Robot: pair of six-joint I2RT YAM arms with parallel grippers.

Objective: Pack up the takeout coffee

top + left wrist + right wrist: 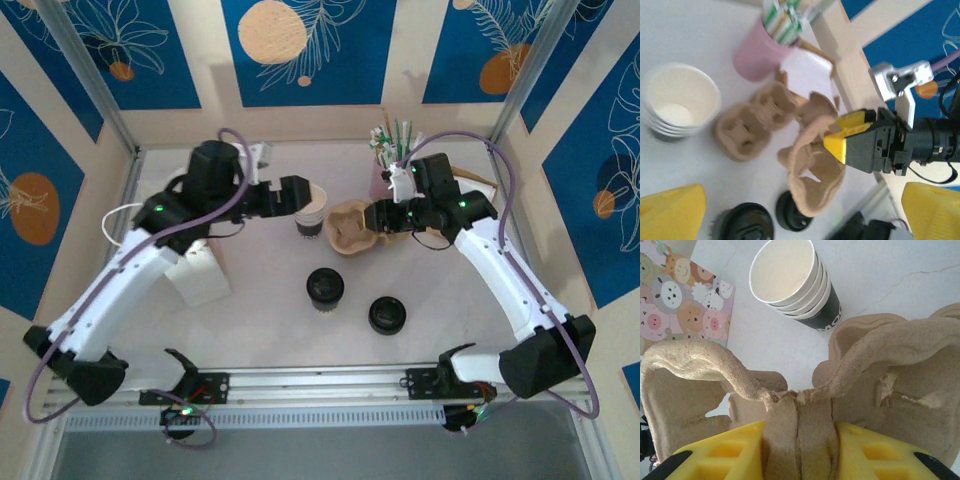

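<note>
black lids (325,288) (387,314): two; pulp carriers (747,127) (812,170): two.

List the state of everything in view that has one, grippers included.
Left gripper, open, empty.
Right gripper, shut on the brown pulp cup carrier.
Brown pulp cup carrier, held, no cups in it.
Two black-lidded takeout coffee cups, upright on the table, lids on.
Stack of white paper cups, upright, lidless, empty.

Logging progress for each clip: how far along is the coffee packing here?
Done: nothing packed yet. In hand: the right gripper is clamped on a pulp carrier, tilted up; the left gripper is open near the paper cup stack. Left: the lidded coffee stands on the table, outside any carrier, and needs seating in a slot.
</note>
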